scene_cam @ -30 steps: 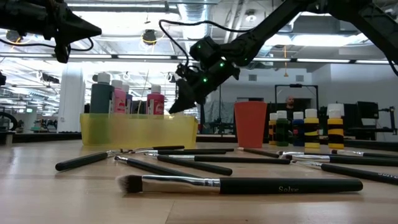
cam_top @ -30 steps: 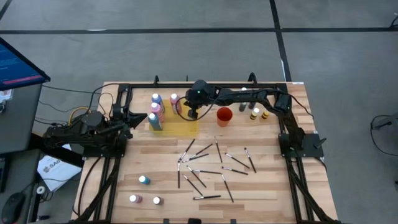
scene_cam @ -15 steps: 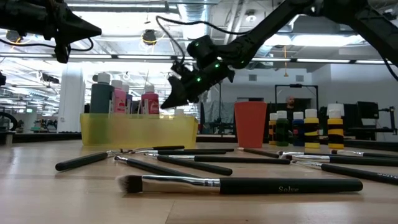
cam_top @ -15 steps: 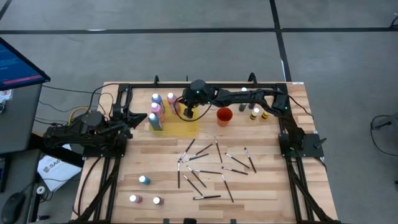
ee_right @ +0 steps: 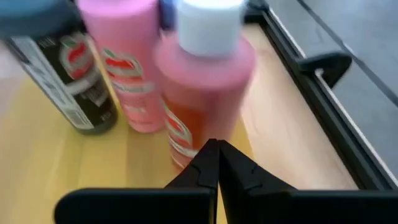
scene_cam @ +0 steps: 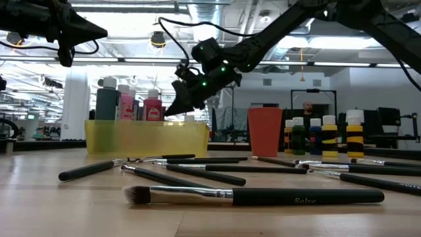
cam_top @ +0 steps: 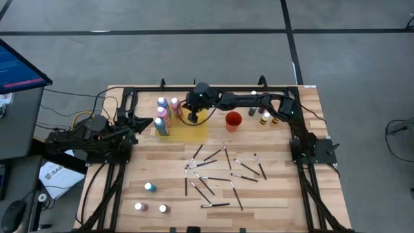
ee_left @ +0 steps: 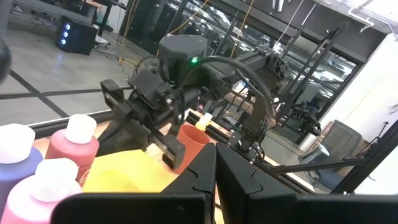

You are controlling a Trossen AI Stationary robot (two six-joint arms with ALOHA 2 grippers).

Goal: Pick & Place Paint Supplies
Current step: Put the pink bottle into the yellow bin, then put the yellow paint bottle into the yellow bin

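Observation:
Several paint bottles stand upright in a shallow yellow tray [cam_top: 194, 133] at the table's far middle. Among them is a pink bottle with a white cap [cam_top: 173, 102] [ee_right: 199, 93]. My right gripper [scene_cam: 169, 112] [ee_right: 214, 149] is shut, slants down over the tray, and has its tip at that bottle's right side. Beyond the bottle stand another pink one [ee_right: 124, 68] and a dark-labelled one [ee_right: 68, 81]. Thin dark brushes [cam_top: 213, 171] lie scattered on the wood nearer the front. My left gripper [ee_left: 214, 168] is shut and waits level at the table's left. My right gripper's shut fingertips meet the lower side of the pink bottle's body [ee_right: 186, 134]. They come from the table's right, slanting down. The bottle stands upright on the tray's floor. Whether the tips truly touch it I cannot tell from the wrist view alone.
An orange-red cup [cam_top: 233, 120] stands right of the tray, with more bottles [cam_top: 265, 118] beyond it. Three bottles [cam_top: 150, 187] stand near the front left. A black frame rail [ee_right: 323, 74] runs along the far edge, close behind the tray.
My right gripper has moved toward the table's left edge over the tray, staying shut. The pink bottle at its tip has slid the same way, still upright, and now stands closer to the other bottles.

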